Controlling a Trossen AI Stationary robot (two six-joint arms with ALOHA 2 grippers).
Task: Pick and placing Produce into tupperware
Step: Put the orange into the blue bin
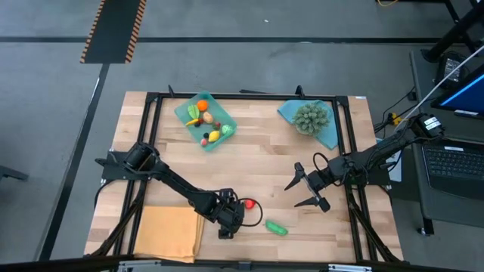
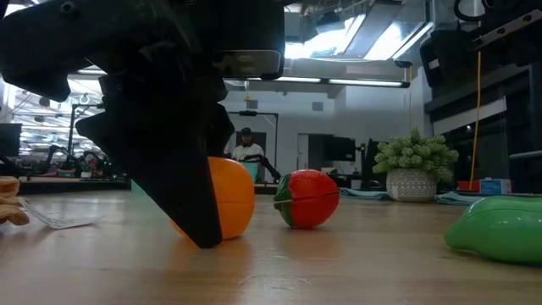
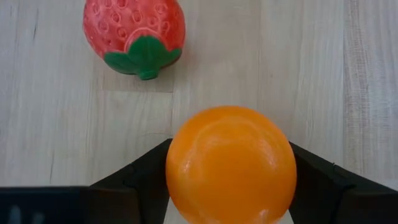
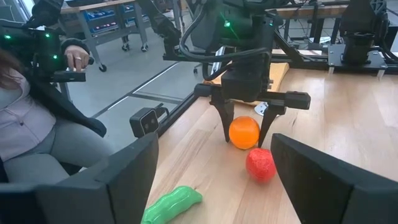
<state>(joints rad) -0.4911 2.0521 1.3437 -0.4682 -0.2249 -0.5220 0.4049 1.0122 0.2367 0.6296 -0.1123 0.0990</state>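
Observation:
A small orange fruit (image 3: 230, 165) sits on the wooden table near its front edge, between the two fingers of my left gripper (image 3: 229, 149), which is shut on it. The gripper's body hides the orange in the high view (image 1: 229, 217). A red strawberry (image 1: 247, 204) and a green pod (image 1: 276, 227) lie on the table just to its right. The teal tupperware (image 1: 185, 113) stands at the far left-centre and holds several small fruits and vegetables. My right gripper (image 1: 308, 189) hovers open and empty to the right of the strawberry. My left gripper pinches the orange fruit by its two opposite sides (image 3: 177, 168) between its two fingers. The fingers (image 4: 225, 127) come from above and point down. The orange stands with its underside (image 2: 233, 233) on the table.
A flat orange-tan mat (image 1: 168, 233) lies at the front left. A bushy grey-green cluster (image 1: 311, 118) stands on a blue piece (image 1: 331, 136) at the far right. A black frame (image 1: 151, 113) runs around the table. A seated person (image 4: 37, 124) is beyond the table edge.

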